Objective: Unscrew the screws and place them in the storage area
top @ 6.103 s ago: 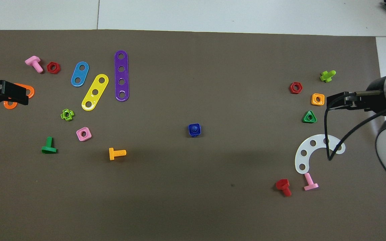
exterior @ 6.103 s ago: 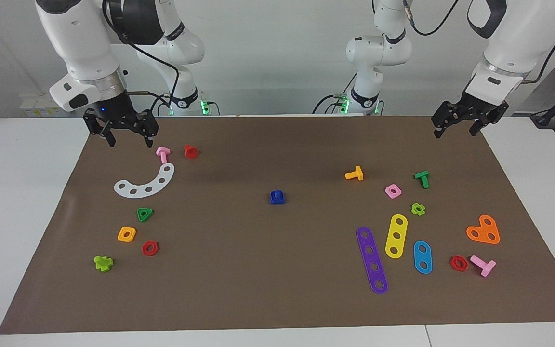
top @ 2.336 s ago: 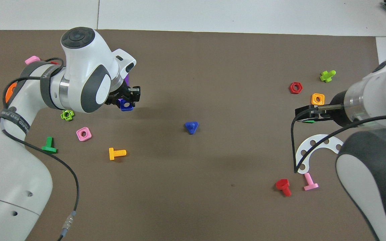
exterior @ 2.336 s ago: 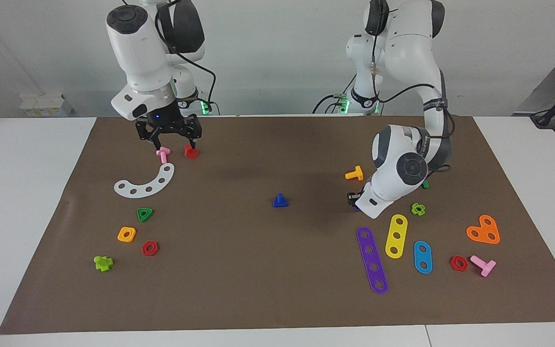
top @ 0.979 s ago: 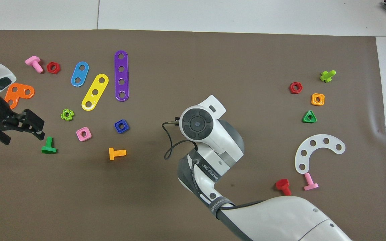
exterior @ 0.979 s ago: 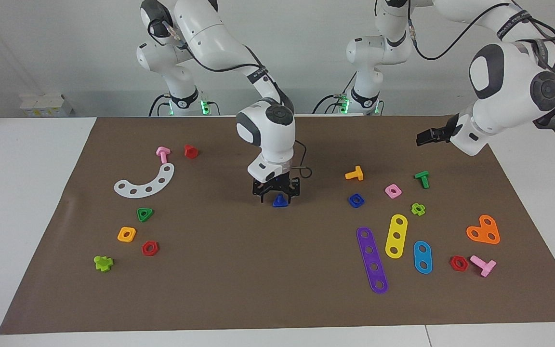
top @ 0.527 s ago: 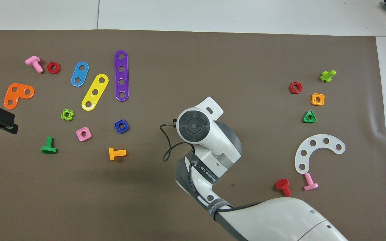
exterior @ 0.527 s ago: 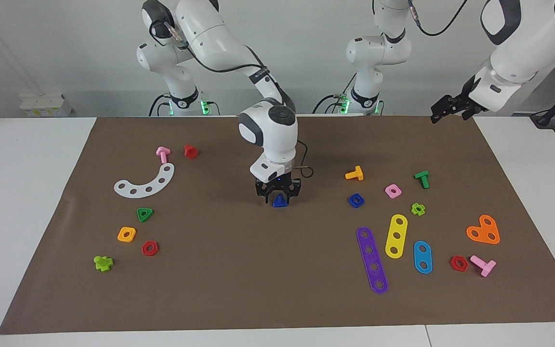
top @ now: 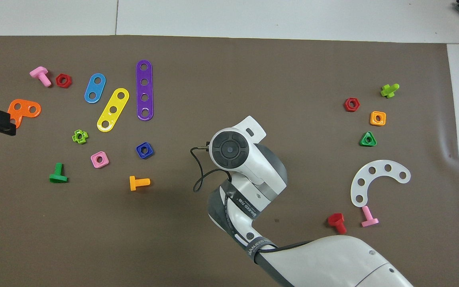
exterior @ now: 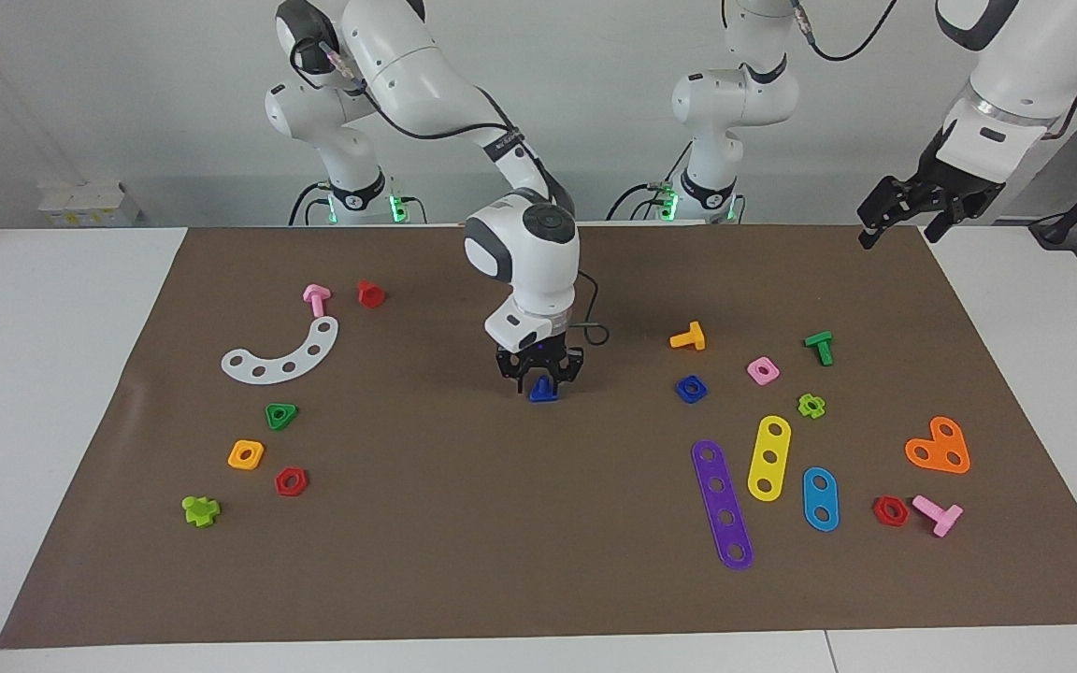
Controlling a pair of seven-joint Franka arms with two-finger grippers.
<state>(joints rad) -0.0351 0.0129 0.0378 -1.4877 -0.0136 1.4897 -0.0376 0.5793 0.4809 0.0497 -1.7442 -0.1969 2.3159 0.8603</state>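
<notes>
Right gripper [exterior: 539, 374] down on blue screw [exterior: 543, 392] at mat centre, fingers apparently around it. Blue nut [exterior: 691, 389] lies apart, near orange screw [exterior: 689, 337]. Left gripper [exterior: 909, 211] raised over mat corner.

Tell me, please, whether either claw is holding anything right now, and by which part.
The right claw is down around the dark-blue screw on the mat; whether it grips yet cannot be told. The left claw holds nothing.

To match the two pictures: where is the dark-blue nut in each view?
Facing view: the dark-blue nut lies between the orange screw and the purple strip.
Overhead view: the nut lies between those two again.
Shared landmark: the orange screw, nearer to the robots than the nut.
</notes>
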